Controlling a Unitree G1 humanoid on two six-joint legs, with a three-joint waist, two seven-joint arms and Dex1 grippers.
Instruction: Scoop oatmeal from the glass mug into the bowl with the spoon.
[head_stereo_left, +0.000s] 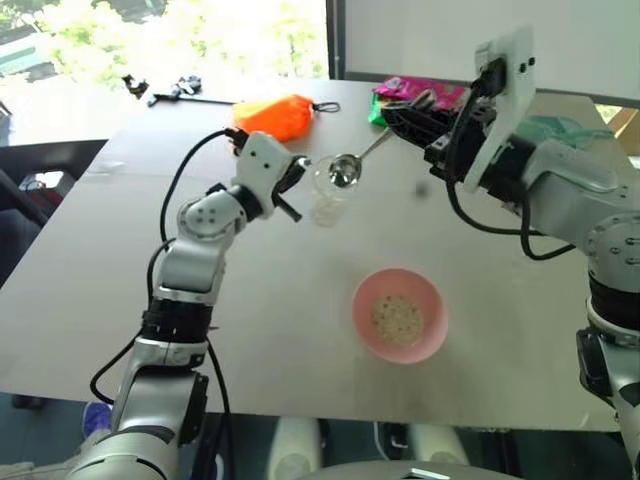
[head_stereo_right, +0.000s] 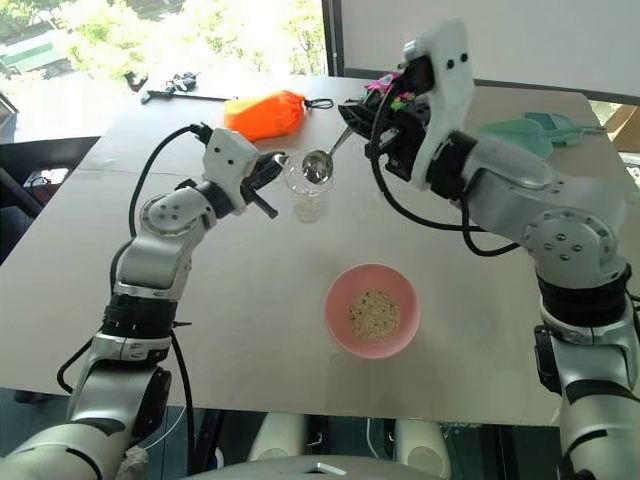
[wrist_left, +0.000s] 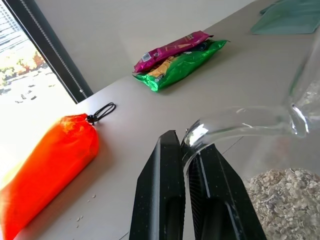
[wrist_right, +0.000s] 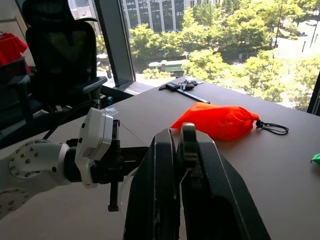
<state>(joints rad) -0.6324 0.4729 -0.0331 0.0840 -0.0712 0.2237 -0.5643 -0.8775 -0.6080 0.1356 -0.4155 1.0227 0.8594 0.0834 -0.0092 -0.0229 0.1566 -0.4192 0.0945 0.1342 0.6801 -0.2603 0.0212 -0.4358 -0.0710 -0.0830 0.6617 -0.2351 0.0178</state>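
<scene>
The bowl (head_stereo_left: 399, 314) sits near; left hand (head_stereo_left: 292, 175) pinches mug (head_stereo_left: 330, 190), right hand (head_stereo_left: 410, 115) clamps spoon (head_stereo_left: 352, 165) above.

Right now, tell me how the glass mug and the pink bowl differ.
The glass mug is clear and narrow; the pink bowl is opaque and clearly wider. The mug is pinched by its handle by the left gripper, with the spoon at its mouth; the bowl stands free, nearer the robot, with nothing touching it. Shared: both are round and open-topped, and hold oatmeal.
</scene>
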